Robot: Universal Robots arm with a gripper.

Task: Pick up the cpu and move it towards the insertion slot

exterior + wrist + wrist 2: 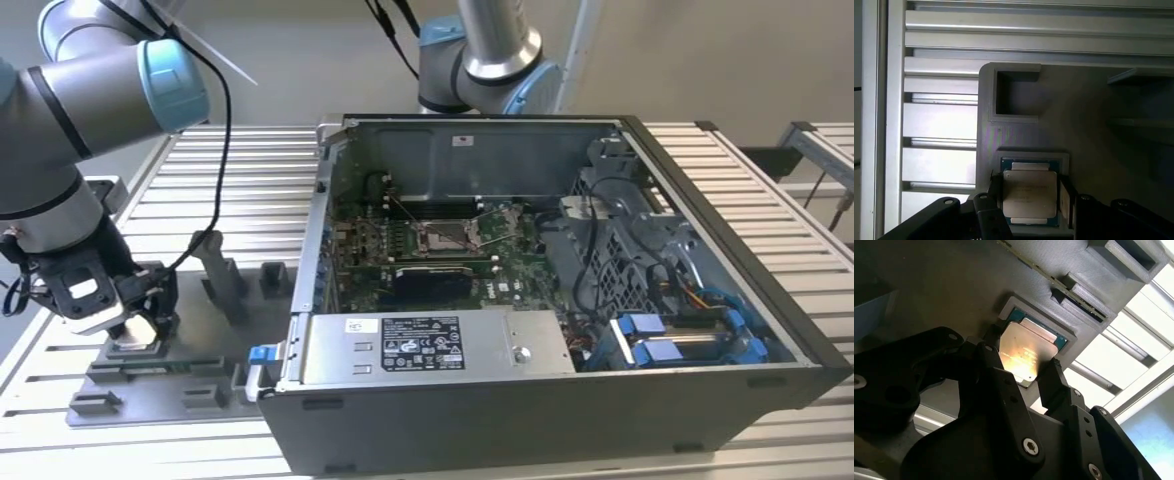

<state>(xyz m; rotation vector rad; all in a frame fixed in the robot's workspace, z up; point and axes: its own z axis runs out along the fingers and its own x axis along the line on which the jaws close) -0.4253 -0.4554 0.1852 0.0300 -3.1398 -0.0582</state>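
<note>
Count: one robot arm, grey tubes with light-blue joint caps; one black gripper; two black fingers; one grey plastic tray with raised blocks; one small flat square cpu, silvery metal top, green rim; one open dark-grey computer case; one insertion slot, square, metal-framed, thin wire lever alongside. The tray lies on the slatted aluminium counter. The case stands just beside the tray, at the exterior view's right of it. The gripper is down on the tray, at the tray edge farthest from the case. In both wrist views the cpu lies flat in a square framed pocket of the tray, metal top toward the cameras. The fingers are set narrow, to the chip's own width: one against each of two opposite edges, with no gap between finger and rim in the first wrist view. Whether the chip rests on the pocket floor or hangs just above it, I cannot tell. A second square pocket sits in the tray near the cpu's pocket, along the same tray edge. The insertion slot is well apart from the tray, inside the case on the green motherboard. Labels: one white-and-black label on the silver metal box in the case corner nearest the tray; one small white sticker on the case wall farthest from the tray. Print on both is too small to read. Faint marking on the cpu top, not legible.
</note>
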